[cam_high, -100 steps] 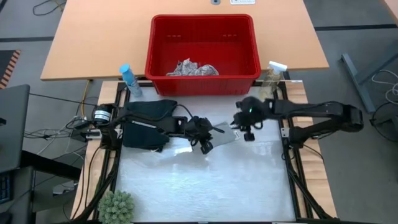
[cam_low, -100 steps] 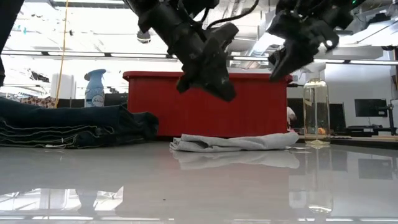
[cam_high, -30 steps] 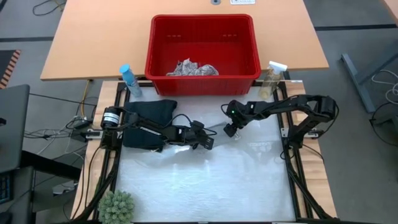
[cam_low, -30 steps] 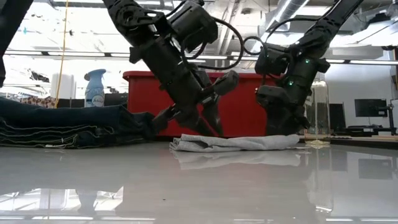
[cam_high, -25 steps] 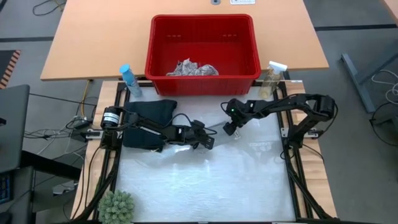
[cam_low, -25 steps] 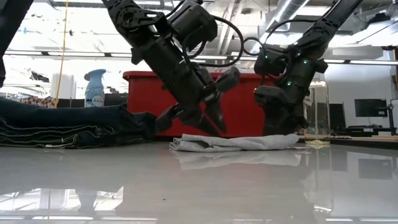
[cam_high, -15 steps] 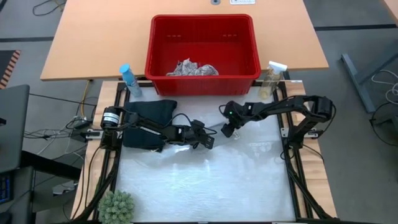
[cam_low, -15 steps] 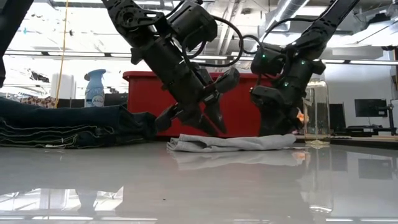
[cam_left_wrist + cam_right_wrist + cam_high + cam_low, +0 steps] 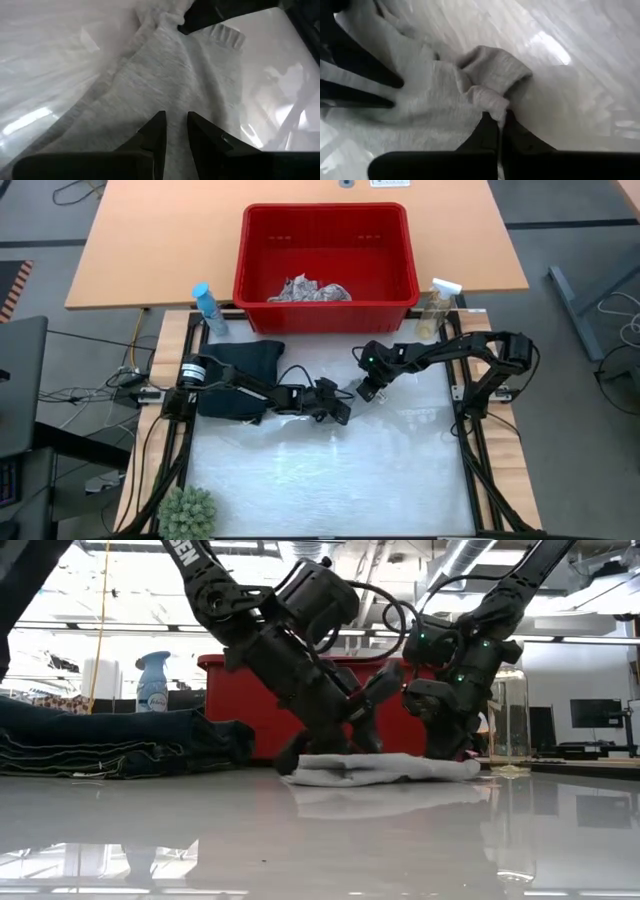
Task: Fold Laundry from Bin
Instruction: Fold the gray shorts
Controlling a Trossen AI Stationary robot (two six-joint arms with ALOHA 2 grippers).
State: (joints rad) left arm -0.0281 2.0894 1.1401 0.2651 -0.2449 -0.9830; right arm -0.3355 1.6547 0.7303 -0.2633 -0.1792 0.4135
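Fingers of my right gripper point(image 9: 499, 131) pinch the small grey cloth's point(image 9: 175, 80) edge; my left gripper point(image 9: 175, 134), jaws narrow, presses down on its other end.

Tan desk point(image 9: 150, 250) on grey floor point(image 9: 570, 210); bright, perhaps open-plan room behind

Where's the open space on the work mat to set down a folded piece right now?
Free: the mat's near half, between the plant and the right rail. Crowded: below the bin, where both grippers work the grey cloth beside the dark trousers.
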